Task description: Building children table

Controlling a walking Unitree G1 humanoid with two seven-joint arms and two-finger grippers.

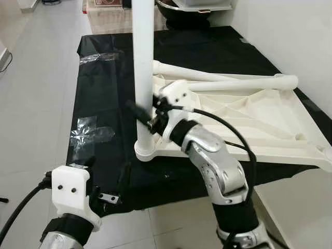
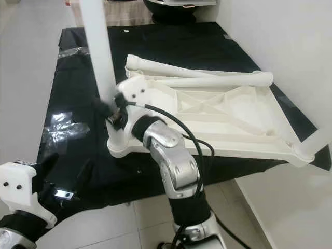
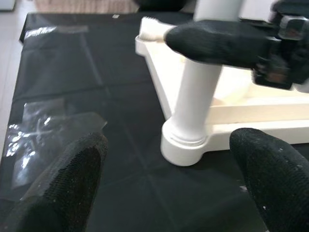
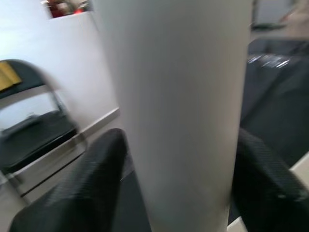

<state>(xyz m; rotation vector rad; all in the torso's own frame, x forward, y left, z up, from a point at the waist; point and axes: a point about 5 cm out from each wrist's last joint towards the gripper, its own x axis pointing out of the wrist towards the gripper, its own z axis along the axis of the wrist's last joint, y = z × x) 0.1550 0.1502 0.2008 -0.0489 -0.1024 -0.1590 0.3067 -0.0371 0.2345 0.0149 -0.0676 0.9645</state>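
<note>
The right gripper (image 1: 147, 115) has its jaws open around an upright white leg (image 1: 143, 62) standing in the corner socket of the upturned tabletop (image 1: 249, 122) on a black sheet (image 1: 104, 93). The left gripper (image 3: 169, 183) hovers nearby, jaws apart. Two loose legs (image 1: 228, 80) lie on the tabletop.

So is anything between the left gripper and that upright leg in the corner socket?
Yes, a finger of the right gripper. The left gripper hangs open over the black plastic sheet, facing the upright white plastic table leg, which the right gripper's open jaws surround.
</note>
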